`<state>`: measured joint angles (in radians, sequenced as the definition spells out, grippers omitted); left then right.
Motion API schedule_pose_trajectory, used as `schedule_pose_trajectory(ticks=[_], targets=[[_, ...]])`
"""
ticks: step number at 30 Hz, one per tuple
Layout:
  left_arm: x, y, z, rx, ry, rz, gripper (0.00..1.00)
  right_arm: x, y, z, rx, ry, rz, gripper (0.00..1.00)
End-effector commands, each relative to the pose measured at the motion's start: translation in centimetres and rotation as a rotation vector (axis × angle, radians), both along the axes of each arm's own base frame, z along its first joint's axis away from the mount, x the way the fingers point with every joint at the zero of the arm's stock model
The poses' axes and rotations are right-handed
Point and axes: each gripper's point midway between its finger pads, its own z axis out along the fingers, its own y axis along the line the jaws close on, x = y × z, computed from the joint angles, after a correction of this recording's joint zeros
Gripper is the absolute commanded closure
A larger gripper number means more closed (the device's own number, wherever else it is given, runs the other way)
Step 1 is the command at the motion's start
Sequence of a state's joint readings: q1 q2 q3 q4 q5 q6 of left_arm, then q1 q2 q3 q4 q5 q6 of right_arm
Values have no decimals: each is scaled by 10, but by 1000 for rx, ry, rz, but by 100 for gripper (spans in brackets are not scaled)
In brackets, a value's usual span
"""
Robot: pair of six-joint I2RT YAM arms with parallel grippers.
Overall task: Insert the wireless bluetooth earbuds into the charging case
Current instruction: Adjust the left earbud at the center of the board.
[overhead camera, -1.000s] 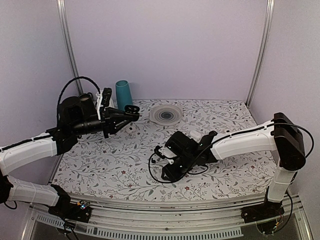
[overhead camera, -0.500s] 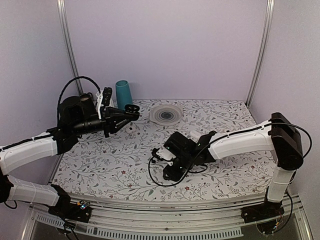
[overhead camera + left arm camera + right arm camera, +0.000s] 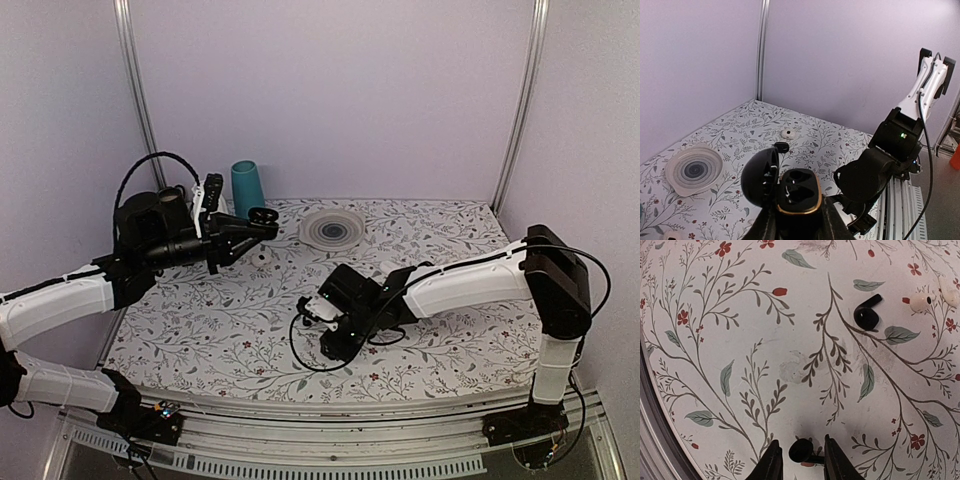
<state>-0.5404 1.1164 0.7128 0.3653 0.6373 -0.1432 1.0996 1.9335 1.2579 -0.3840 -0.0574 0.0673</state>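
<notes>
A white cloth surface (image 3: 215, 335), printed with grey-green leafy sprigs and small red flowers, covers the floor of the enclosure. At its far left corner stands an upright teal plastic tumbler (image 3: 247, 187). To the right of the tumbler, near the back edge, lies a round translucent white dish with concentric ribs and a darker centre (image 3: 333, 228). A small white round disc with a dark middle (image 3: 788, 133) lies well apart from the dish. Plain lavender walls (image 3: 330, 90) rise behind, with aluminium posts (image 3: 135, 100) at the corners. Two small whitish beads (image 3: 920, 302) lie close together on the cloth.
</notes>
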Motion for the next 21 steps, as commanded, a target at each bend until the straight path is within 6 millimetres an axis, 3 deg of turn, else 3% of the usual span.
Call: schedule_pose_trajectory(ticks=[1,21], targets=[[-4,0,12,-20,-41,4,100,2,2,-2,-16,-3,-15,71],[-2,-1,12,-18,-42,4,100,-2,-2,-14,-84,12,-61,73]])
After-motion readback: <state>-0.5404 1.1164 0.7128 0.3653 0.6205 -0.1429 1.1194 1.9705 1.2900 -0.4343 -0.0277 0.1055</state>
